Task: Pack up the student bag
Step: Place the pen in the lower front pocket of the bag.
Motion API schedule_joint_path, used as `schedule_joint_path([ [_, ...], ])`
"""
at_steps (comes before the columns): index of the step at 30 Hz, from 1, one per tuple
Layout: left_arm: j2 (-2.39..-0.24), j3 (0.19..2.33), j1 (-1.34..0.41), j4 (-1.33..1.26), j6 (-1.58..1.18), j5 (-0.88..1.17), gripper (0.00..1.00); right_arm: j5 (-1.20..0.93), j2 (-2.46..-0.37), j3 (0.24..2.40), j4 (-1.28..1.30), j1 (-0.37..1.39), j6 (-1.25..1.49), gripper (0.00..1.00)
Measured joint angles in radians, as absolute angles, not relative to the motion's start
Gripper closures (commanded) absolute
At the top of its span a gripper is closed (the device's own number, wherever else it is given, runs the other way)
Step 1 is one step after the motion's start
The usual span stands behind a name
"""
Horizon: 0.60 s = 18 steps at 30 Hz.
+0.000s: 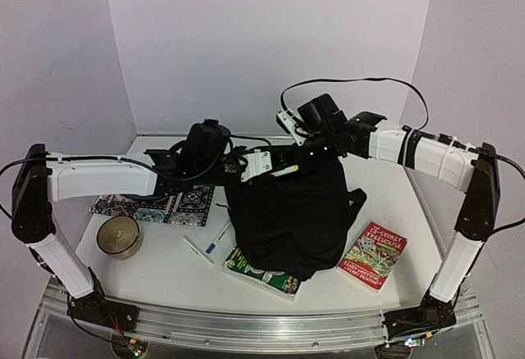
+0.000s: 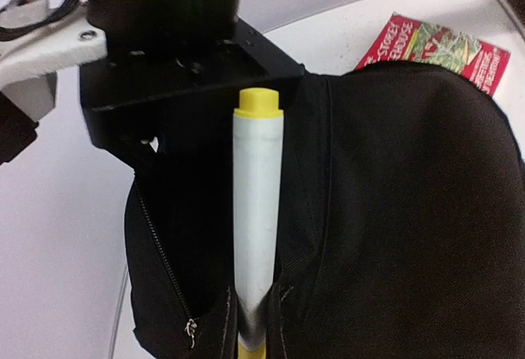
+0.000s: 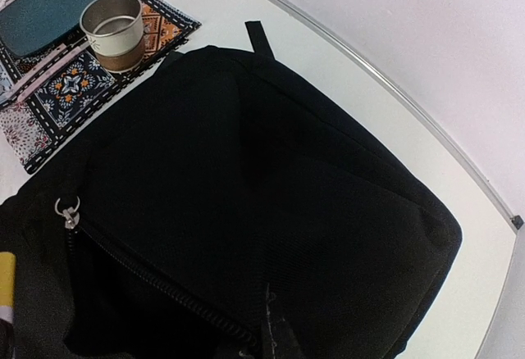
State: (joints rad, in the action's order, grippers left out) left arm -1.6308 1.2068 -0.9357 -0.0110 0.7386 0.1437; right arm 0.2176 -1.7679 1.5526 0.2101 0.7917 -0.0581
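One student bag (image 1: 287,220); some markers (image 2: 257,211); two books (image 1: 373,254) (image 1: 262,275); one tin (image 1: 120,236).

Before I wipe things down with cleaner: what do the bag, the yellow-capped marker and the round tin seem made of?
The student bag: matte black woven fabric, judging by its soft folds and weave. The marker: smooth plastic, white barrel, yellow cap. The tin: probably metal, given its shiny silvery rim.

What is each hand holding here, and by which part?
Left hand grips the white marker by the end opposite its yellow cap; right hand seems to pinch the student bag at its rim.
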Motion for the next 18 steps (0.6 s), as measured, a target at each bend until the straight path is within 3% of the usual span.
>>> schedule_joint_path([
  [18, -1.673, 1.202, -0.958, -0.088, 1.123, 0.105, 1.00, 0.174, -1.768, 1.564, 0.210, 0.791, -0.054, 1.00],
])
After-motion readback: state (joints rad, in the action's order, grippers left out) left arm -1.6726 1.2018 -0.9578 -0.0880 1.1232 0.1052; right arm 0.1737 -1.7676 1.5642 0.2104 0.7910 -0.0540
